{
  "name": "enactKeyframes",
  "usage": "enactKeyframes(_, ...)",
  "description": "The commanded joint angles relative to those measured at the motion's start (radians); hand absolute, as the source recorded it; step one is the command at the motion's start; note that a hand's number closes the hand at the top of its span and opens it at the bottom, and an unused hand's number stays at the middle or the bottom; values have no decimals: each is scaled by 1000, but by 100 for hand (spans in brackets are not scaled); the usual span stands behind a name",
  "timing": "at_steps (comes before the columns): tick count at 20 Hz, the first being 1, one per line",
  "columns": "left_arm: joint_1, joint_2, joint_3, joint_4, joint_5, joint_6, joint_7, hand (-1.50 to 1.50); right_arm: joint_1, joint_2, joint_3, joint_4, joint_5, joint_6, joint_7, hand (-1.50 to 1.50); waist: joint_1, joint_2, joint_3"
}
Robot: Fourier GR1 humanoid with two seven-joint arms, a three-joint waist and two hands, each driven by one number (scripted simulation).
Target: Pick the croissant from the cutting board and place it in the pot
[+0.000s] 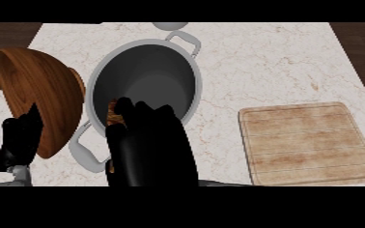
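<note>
The grey pot with a dark inside stands left of the counter's middle, one handle at its far side and one at its near side. My right hand hovers over the pot's near rim, its fingers curled round the croissant. Only a small brown bit of the croissant shows at the hand's left side, just above the rim. The pale wooden cutting board lies at the right with nothing on it. At the lower left edge my left hand grips the wooden bowl's rim, holding the bowl tilted up.
A large brown wooden bowl is held tilted up at the left, touching or close to the pot's side. A small grey round object lies beyond the pot at the counter's far edge. Marble counter spreads between pot and board.
</note>
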Motion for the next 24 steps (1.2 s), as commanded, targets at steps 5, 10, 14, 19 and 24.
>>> enactKeyframes(5,43,-52,-24,-42,-36,26,-17,0,-110,4,-191,294,-101,-88,-170,150,-2,2,0)
enactKeyframes(10,-16,1,26,-44,6,-27,48,0,-180,4,-249,524,-175,-173,-318,150,2,3,0)
enactKeyframes(14,-20,-38,-9,21,-36,-2,-23,0,-230,4,-243,785,-182,-277,-444,150,17,11,0)
enactKeyframes(19,-49,-30,-5,17,-30,-18,2,0,-268,4,-293,958,-327,-359,-591,150,34,16,0)
enactKeyframes(24,-45,-56,-22,22,-46,-4,-5,0,-280,4,-333,1074,-500,-362,-690,-150,41,18,1)
